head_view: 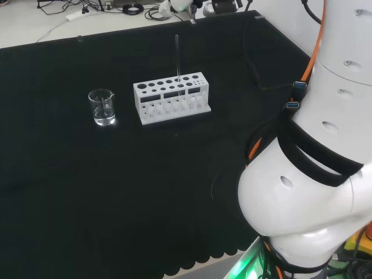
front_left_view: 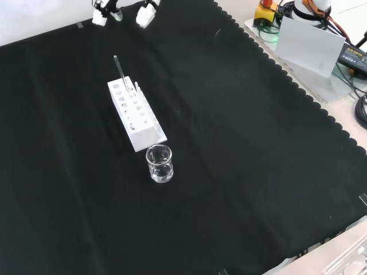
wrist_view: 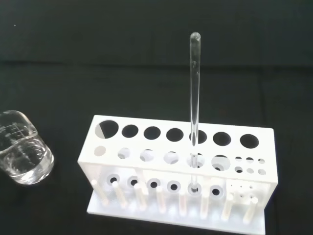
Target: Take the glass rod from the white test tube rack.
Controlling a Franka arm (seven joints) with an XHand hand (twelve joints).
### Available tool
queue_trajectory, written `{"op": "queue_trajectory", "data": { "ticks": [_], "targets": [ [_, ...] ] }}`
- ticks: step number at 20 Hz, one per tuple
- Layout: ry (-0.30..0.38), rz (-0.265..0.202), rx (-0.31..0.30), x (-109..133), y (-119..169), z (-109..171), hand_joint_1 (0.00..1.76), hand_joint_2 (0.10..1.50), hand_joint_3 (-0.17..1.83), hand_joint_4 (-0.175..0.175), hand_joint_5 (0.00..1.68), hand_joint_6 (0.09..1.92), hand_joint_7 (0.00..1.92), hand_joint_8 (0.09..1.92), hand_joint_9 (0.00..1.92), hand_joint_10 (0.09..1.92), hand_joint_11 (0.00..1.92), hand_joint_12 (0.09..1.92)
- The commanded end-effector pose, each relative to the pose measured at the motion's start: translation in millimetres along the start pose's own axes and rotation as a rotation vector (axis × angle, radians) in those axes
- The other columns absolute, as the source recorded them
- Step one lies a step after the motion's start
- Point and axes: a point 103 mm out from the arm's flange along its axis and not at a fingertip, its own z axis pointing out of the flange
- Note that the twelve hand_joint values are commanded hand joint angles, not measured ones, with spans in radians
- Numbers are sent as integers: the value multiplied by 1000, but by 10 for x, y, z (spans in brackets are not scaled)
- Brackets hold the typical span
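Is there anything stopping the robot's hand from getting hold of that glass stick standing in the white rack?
Probably not. The glass rod stands upright in the white rack, most of it clear above the holes. The beaker stands apart, beside the rack's end.

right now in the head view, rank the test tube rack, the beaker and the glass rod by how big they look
1. White test tube rack: plainly the largest, wide and blocky.
2. Beaker and glass rod: unsure. The rod's visible part above the rack looks longer than the beaker is tall, but it is far thinner, so the beaker covers more area.
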Motion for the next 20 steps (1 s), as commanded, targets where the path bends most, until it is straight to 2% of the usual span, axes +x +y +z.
{"op": "queue_trajectory", "data": {
  "ticks": [1, 6, 11, 15, 20],
  "targets": [
    [-6, -2, 8, -7, 28, 36, 462, 913, 377, -170, 356, 87, 492, 857, 940, 710, 688, 1239],
    [-15, 6, 11, 13, 69, 75, 462, 913, 378, -174, 378, 87, 512, 861, 956, 718, 705, 1236],
    [-51, -8, 37, 94, 199, 277, 463, 913, 380, -175, 386, 87, 519, 862, 960, 722, 715, 1229],
    [-59, 12, 36, 62, 211, 335, 472, 912, 380, -175, 388, 87, 527, 864, 967, 728, 730, 1229],
    [-65, -8, 29, 110, 277, 350, 484, 909, 382, -175, 393, 87, 548, 870, 1005, 753, 793, 1218]
  ]
}}
